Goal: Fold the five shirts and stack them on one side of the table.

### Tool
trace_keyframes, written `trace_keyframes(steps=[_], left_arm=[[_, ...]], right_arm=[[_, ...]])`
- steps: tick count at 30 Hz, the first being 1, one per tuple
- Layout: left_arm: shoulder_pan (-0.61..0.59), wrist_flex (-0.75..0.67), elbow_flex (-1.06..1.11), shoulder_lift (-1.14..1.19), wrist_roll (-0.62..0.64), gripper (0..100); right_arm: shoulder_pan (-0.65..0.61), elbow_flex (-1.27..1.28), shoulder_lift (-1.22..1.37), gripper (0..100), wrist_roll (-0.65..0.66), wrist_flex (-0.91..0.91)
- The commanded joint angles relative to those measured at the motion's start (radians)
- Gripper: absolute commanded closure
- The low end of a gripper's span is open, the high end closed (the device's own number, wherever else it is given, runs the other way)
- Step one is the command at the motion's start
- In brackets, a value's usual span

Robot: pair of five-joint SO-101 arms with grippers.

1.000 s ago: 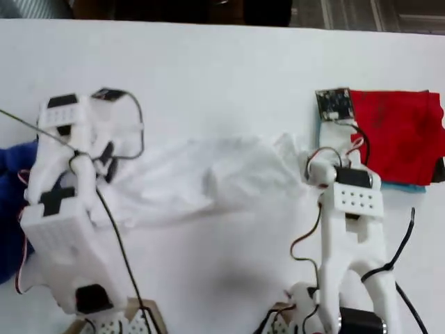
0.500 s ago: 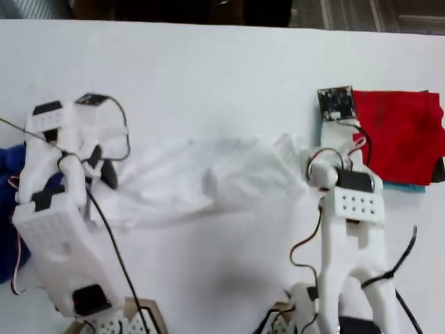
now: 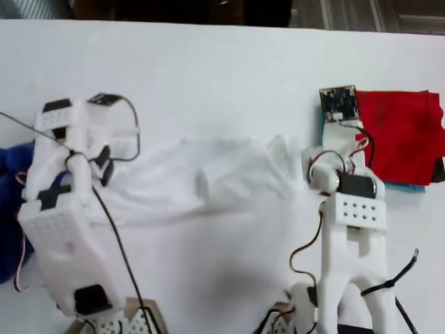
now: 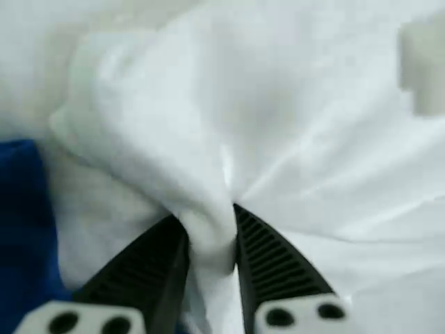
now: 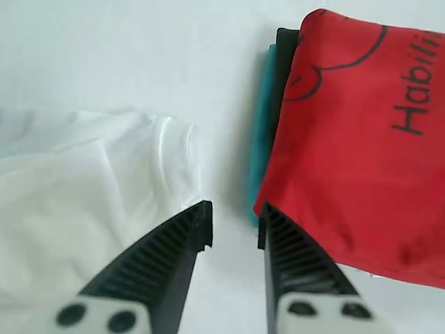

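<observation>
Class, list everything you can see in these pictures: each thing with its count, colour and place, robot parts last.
table: 1, white, under everything
white shirt: 1, white, partly folded, mid-table between the arms
blue shirt: 1, blue, bunched at the left edge
red shirt: 1, red, folded, tops the right-hand stack
teal shirt: 1, teal, under the red shirt
black shirt: 1, black, under the red shirt
left gripper: 1, black fingers, pinching the white shirt
right gripper: 1, black fingers, open, between white shirt and stack

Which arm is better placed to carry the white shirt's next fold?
Left, probably: the left gripper is shut on the white shirt, while the right gripper hangs open over bare table beside the red shirt.
</observation>
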Motion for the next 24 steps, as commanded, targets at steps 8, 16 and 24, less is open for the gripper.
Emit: trace_keyframes(steps=[8, 16, 24], left_arm=[[0.233, 0.172, -0.154, -0.189, 0.132, 97], [0.503, 0.293, -0.381, -0.313, 0.196, 97], [0.730, 0.275, -0.558, -0.305, 0.193, 97]], right_arm=[[0.196, -0.006, -0.033, 93.3, -0.127, -0.064], [0.364, -0.006, -0.033, 96.4, -0.373, -0.065], [0.470, -0.006, -0.042, 96.4, -0.451, -0.079]])
